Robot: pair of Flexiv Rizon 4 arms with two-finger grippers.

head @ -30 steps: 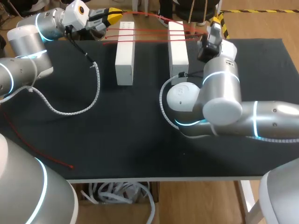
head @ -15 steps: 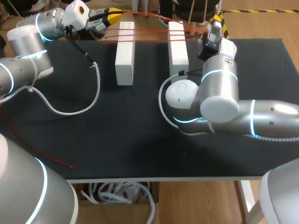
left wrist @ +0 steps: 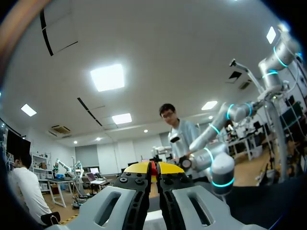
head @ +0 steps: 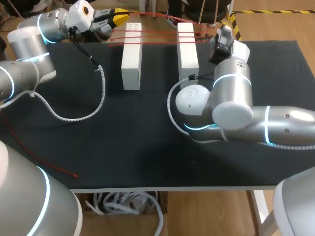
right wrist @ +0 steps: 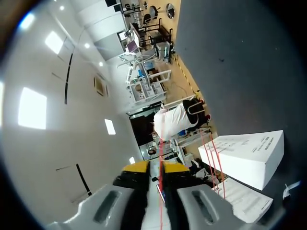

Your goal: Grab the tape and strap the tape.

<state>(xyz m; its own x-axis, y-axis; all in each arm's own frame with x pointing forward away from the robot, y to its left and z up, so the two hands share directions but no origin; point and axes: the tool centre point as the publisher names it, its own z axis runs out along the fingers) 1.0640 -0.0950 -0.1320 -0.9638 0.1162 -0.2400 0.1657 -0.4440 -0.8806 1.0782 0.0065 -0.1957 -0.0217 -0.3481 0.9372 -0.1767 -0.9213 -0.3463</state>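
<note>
Black table point(head: 147, 147), red tape point(head: 157, 33) pinched in left claw point(head: 123, 15), right claw point(head: 227, 21) closing on it.

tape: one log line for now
left gripper: shut on red tape | right gripper: closing on red tape | red tape: strung across white blocks

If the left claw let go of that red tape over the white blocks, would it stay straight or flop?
Probably flop: only the left claw holds the red tape so far. It looks thin, so likely very light.
</note>
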